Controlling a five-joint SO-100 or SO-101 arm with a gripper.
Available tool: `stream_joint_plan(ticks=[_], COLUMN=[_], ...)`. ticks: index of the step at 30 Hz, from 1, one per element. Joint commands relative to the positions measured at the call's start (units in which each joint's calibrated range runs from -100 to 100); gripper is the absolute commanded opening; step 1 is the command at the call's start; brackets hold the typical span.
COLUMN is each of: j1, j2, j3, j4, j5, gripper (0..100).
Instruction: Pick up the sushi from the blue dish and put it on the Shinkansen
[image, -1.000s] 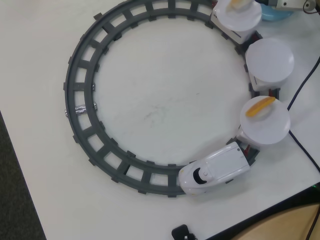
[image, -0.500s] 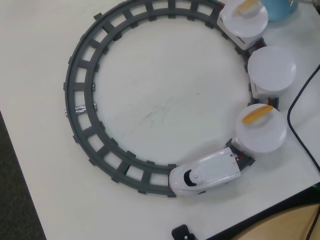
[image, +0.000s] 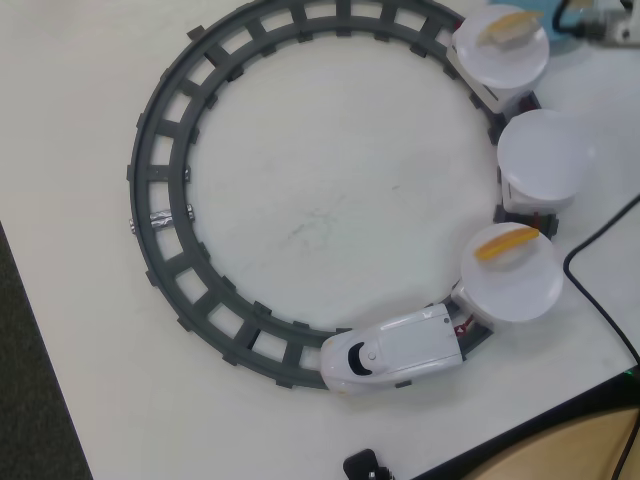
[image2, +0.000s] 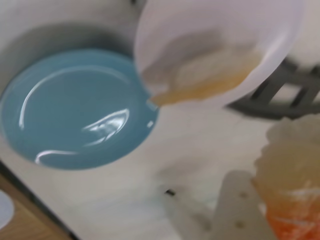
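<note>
Three white discs ride the Shinkansen (image: 395, 355) near the surface's (image: 300, 220) right edge; two carry pieces. In the wrist view the claw (image2: 265, 210) pinches the sushi (image2: 292, 190), blurred, beside the empty blue dish (image2: 75, 110) and a disc.
</note>
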Motion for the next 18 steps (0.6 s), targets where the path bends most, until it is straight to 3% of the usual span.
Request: stream_joint_plan(ticks=[1, 9, 18], j1=[-7.86, -22.73, -28.37], j2=[-14.78, -37.41, -48.10], j3=[12.19, 43.25, 70.00], j4=[0.58, -8.06, -19.53], j5=[-0.15, -0.15, 0.53], gripper=[2, 2, 2])
